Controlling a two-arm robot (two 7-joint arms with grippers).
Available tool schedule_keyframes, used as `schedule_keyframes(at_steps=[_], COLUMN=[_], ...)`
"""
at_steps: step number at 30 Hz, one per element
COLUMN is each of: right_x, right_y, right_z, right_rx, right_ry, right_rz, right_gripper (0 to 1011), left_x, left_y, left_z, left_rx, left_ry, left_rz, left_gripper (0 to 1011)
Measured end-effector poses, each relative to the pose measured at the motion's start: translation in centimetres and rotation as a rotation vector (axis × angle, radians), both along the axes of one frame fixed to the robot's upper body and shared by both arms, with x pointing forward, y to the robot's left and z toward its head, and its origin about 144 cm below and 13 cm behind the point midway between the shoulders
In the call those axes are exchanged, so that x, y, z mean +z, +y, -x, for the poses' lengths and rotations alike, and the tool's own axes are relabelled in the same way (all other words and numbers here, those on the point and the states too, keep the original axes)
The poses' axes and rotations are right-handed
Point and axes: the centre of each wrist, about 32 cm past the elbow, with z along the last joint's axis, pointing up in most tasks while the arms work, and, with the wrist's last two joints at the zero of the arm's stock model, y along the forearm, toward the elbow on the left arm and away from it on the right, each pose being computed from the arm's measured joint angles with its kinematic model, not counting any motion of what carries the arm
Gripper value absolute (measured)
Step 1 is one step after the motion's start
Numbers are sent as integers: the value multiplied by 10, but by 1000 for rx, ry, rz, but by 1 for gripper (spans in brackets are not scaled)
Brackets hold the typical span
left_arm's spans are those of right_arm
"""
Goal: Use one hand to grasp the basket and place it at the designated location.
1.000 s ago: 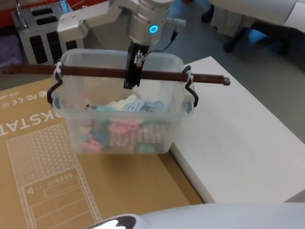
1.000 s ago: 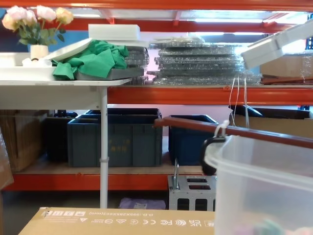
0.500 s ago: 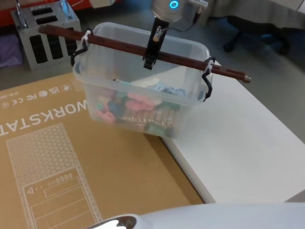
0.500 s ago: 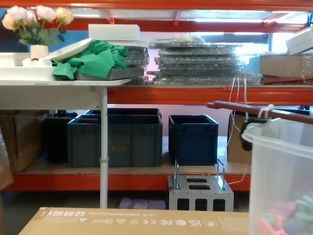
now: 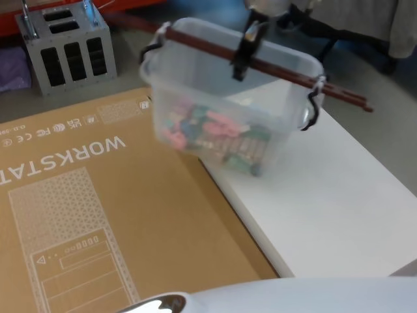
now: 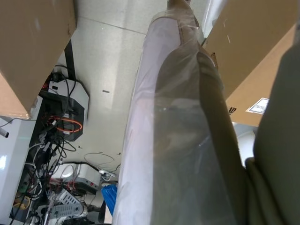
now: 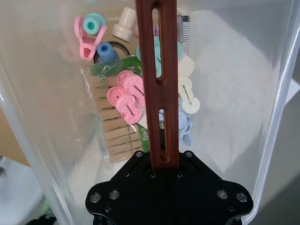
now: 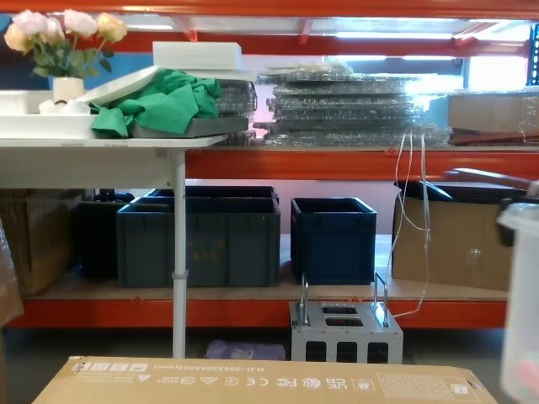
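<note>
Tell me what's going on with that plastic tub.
The right arm's tool is shut on the reddish-brown bar handle of the translucent basket and holds it up, tilted, over the edge where the white table meets the cardboard box. The basket seems to hang clear of both, so it is not yet set down. Inside lie wooden clothespins and pastel plastic clips.

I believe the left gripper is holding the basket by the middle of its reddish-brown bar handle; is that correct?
Not quite: it is the right gripper, not the left, that is holding the basket by the middle of its reddish-brown bar handle. The right wrist view shows the bar clamped in that gripper, above the pegs in the tub.
</note>
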Motion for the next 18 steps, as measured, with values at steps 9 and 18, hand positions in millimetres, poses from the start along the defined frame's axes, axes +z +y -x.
schedule_keyframes(at_steps=[9,18], right_x=[-3,-12], right_y=[-44,-84], right_z=[-2,4], right_rx=[-176,-314], right_ry=[29,48], right_rz=[-39,-47], right_gripper=[0,0], left_x=[0,0], left_y=[0,0], left_z=[0,0], left_rx=[-1,0], left_ry=[0,0], left_rz=[0,0], left_gripper=[0,0])
